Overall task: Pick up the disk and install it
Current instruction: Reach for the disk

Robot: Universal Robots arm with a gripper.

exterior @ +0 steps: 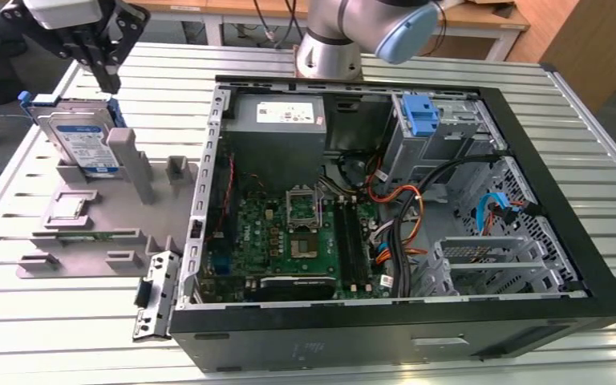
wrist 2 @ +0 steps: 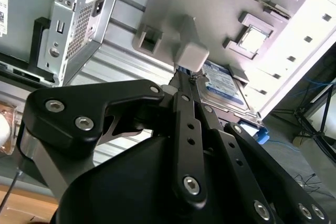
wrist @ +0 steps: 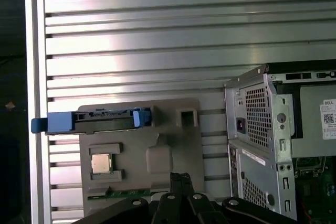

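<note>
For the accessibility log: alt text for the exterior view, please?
The gripper hovers above the disk, which stands upright in a grey holder at the exterior view's left of an open computer case.

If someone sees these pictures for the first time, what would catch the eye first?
The big open computer case takes the middle and the exterior view's right, with its green motherboard bare. At the exterior view's left, the disk in its bright blue carrier stands on edge in a grey holder. The black gripper hangs just above it.
</note>
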